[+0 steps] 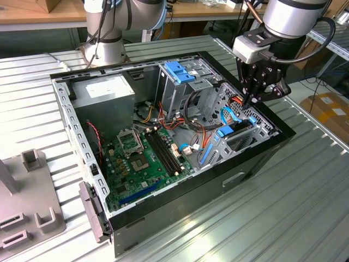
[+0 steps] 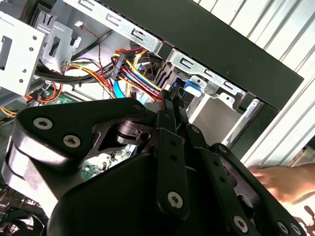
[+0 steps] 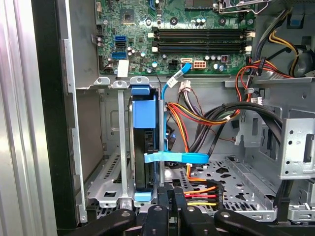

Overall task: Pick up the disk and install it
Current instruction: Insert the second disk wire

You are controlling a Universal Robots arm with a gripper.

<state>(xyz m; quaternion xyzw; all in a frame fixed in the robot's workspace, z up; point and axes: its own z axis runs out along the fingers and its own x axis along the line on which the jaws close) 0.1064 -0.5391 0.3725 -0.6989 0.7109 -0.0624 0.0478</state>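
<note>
Case: an open black computer case [image 1: 180, 202] lies on its side on a ribbed metal table [image 1: 305, 196], with its interior facing up.
Landmark: the green motherboard [image 1: 144, 158] covers the floor of the case; every place below is given relative to it.
Disk: the disk [image 3: 144, 147] stands on edge in a metal drive bay [image 3: 110, 167] just beyond the motherboard's edge, against the case's front wall. Its blue plastic rails [image 3: 141, 105] frame the dark body, and a blue tab shows at each end in the first wrist view.
Blue cable: a flat blue cable [image 3: 177, 158] lies across the bay beside the disk and runs up toward the motherboard.
Gripper: the gripper [image 1: 252, 97] hangs above the drive bay, on the side of the motherboard away from the power supply. In the first wrist view its black fingertips [image 3: 170, 194] sit just next to the disk's near end.
Jaws: nearly closed, with a cable of red, yellow and orange wires between them.
Wires: a bundle of red, yellow and orange wires [image 2: 133, 73] runs between the gripper and the motherboard.
Power supply: a grey box with a white label [image 1: 103, 90] fills the corner across the motherboard from the drive bay.
Drive cage: a blue-topped metal cage [image 1: 182, 73] stands next to the power supply.
Hand: a person's hand [image 2: 285, 182] rests outside the case, in the second wrist view.
</note>
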